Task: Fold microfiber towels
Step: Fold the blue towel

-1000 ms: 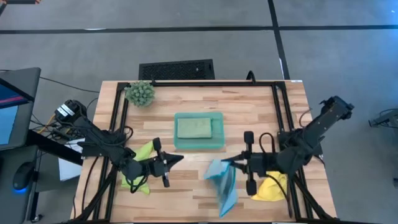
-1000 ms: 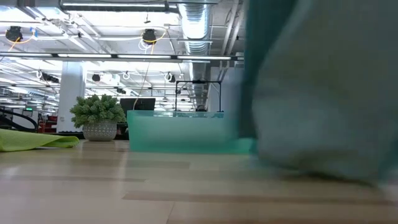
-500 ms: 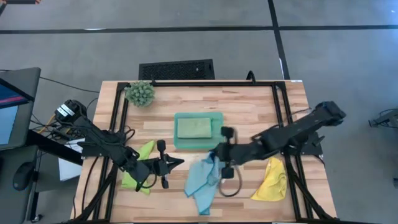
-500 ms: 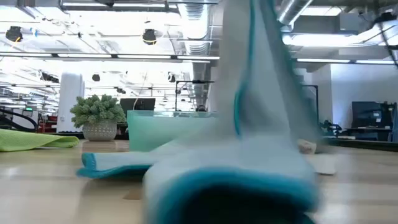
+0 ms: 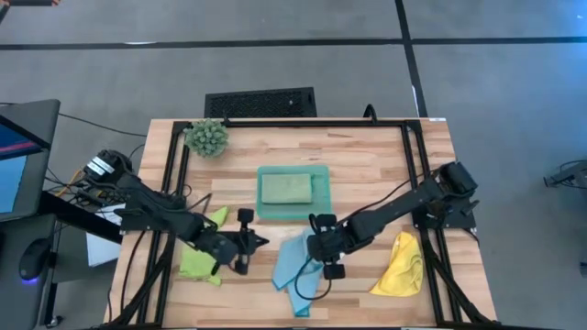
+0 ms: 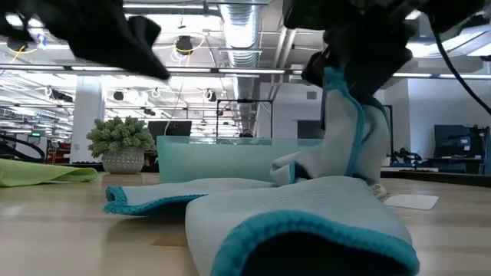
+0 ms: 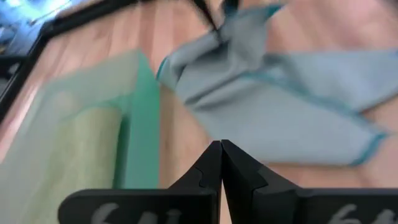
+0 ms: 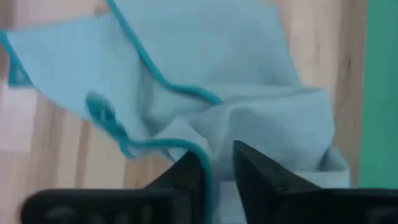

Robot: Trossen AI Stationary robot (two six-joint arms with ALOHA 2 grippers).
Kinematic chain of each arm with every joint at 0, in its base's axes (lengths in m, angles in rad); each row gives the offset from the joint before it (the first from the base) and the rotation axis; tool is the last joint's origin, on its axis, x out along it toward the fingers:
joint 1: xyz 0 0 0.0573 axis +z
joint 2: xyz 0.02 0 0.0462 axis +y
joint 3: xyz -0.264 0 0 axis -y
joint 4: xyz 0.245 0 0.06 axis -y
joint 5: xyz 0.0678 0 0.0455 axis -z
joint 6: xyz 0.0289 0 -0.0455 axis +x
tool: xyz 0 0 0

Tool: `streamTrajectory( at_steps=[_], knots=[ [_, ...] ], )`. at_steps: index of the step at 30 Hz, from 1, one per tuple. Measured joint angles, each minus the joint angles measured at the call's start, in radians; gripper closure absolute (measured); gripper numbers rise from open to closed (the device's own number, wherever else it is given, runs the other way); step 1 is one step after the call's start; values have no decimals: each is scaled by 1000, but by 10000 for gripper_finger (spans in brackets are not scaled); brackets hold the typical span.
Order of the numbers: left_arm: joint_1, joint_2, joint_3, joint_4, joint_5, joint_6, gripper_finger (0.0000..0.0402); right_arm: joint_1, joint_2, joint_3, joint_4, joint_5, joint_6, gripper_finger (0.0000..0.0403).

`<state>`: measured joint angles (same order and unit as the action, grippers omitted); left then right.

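The light blue towel (image 5: 295, 268) lies crumpled on the table near its front middle. It also shows in the low view (image 6: 307, 218). My right gripper (image 5: 315, 246) is opening on its far right part (image 8: 217, 154). My left gripper (image 5: 249, 240) is shut and empty, held above the table just left of the blue towel (image 7: 221, 149). The lime green towel (image 5: 198, 261) lies bunched under my left arm. The yellow towel (image 5: 400, 266) lies crumpled at the front right. The pale sage green towel (image 5: 286, 189) lies folded in the teal tray (image 5: 323, 192). My right gripper is letting go of a teal-hemmed edge of the blue towel (image 8: 206, 163) between its two fingers; one layer or several, I cannot tell. The fingers come slanting down from the table's right side. The part between them stands up as a peak (image 6: 354, 130), and the rest lies slack on the table.
A spiky green plant ball (image 5: 207, 137) stands at the far left. The teal tray stands just behind the blue towel. A black frame (image 5: 408, 165) runs along the table's sides and far edge. Bare wood shows between the tray and the right frame.
My right gripper has carried the blue towel toward the table's left edge and gone down. The towel, hanging at first, has come down and spread out on the table, only the part at the gripper still raised. My left gripper has moved down.
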<state>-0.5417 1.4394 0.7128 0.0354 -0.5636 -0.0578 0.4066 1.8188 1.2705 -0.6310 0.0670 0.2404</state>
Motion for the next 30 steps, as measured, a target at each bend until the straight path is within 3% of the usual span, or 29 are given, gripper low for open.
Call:
streamTrajectory(
  at_steps=[6, 10, 21, 30],
  knots=[
    [84, 131, 0, 0, -22, -24, 401, -73, -38, 2, -41, 143, -46, 207],
    [135, 192, 0, 0, -28, -27, 401, -134, -30, -13, -21, 146, -57, 186],
    [282, 293, 1, 28, -144, -51, 401, -281, -19, -139, 138, 155, -91, 226],
    [441, 297, 2, 120, -183, 173, 401, -403, -16, -140, 176, 335, -117, 264]
  ],
)
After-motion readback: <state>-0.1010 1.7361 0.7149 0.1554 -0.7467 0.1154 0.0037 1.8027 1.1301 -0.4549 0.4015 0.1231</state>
